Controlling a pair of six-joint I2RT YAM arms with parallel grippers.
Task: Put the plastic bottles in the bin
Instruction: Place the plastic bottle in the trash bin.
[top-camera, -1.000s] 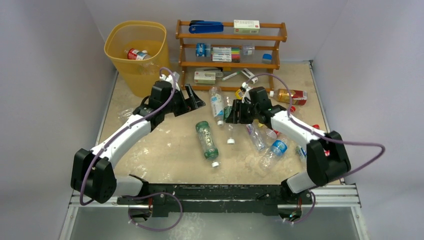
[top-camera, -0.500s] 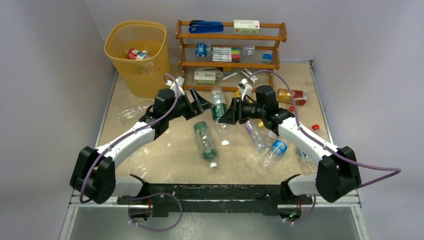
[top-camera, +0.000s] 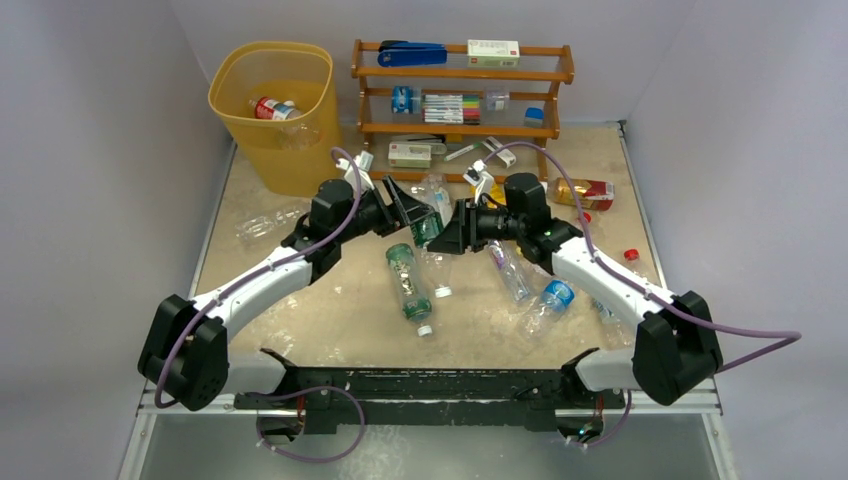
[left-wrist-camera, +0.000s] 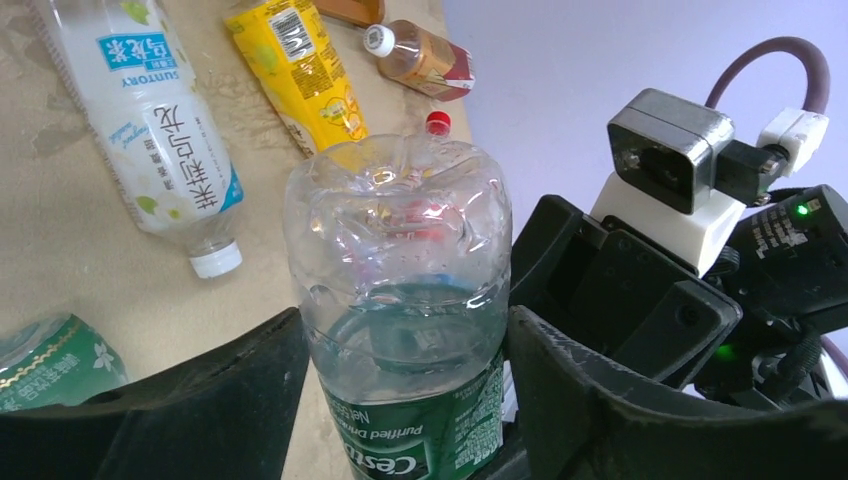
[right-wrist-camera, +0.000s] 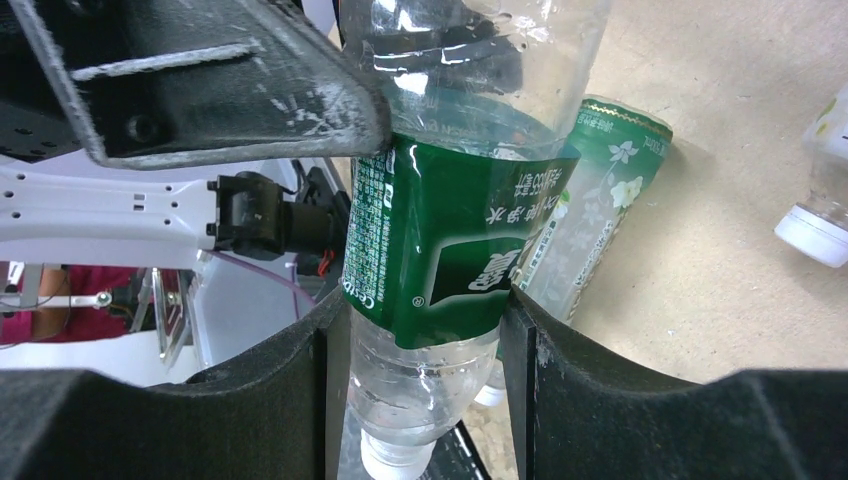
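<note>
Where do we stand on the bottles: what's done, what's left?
Done: one red-labelled bottle lies in the bin. In hand: the right gripper clamps a clear green-labelled bottle; the left gripper brackets its base, grip unclear, likely a handover. Left: most bottles, including a green one, an amber one by the shelf, and a crushed clear one.

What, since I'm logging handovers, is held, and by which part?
The right gripper holds the clear green-labelled plastic bottle at its label; the left gripper flanks its base, grip unclear.
</note>
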